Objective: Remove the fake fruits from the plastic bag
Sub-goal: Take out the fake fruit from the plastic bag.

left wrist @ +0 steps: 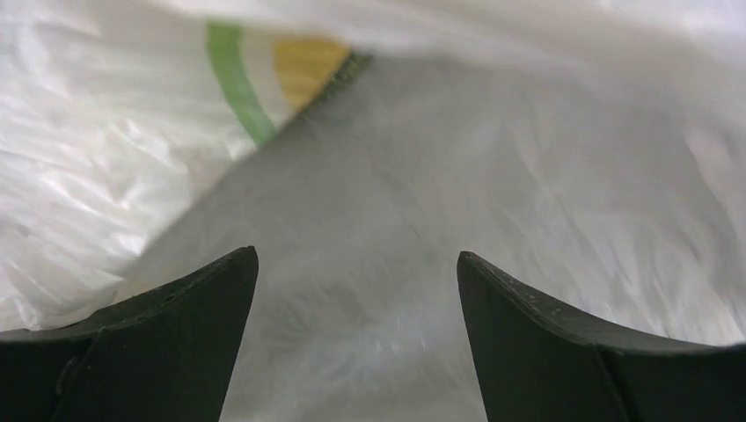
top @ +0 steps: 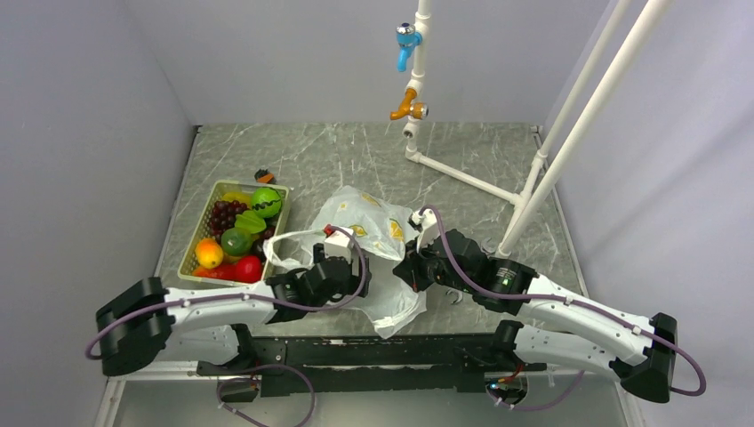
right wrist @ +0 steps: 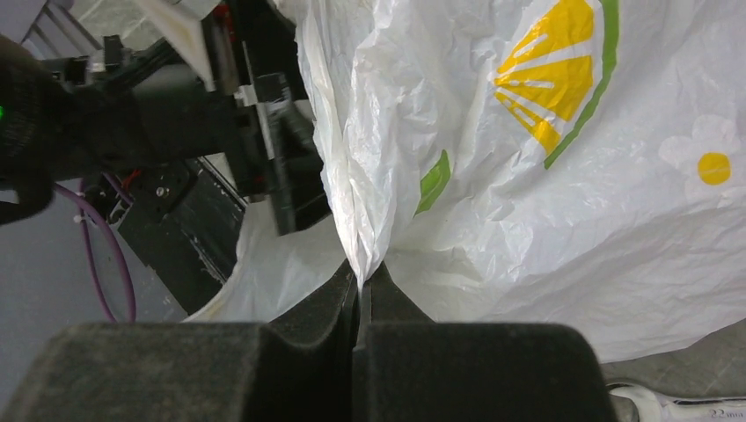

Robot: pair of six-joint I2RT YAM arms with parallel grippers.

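The plastic bag (top: 373, 227), white with yellow lemon slices, lies crumpled at the table's middle. My right gripper (right wrist: 361, 283) is shut on a bunched fold of the bag (right wrist: 493, 176) and holds it up. My left gripper (left wrist: 356, 264) is open with its fingers inside the bag (left wrist: 396, 202); only blurred white film shows between them, no fruit. In the top view the left gripper (top: 342, 267) sits at the bag's left opening and the right gripper (top: 411, 262) at its near right edge. Several fake fruits (top: 236, 233) lie in the cream tray: green, orange, red, grapes.
The cream tray (top: 277, 233) stands left of the bag. A small orange and black object (top: 264, 175) lies behind it. A white pipe frame (top: 462, 173) with a blue and an orange tap stands at the back right. Grey walls enclose the table.
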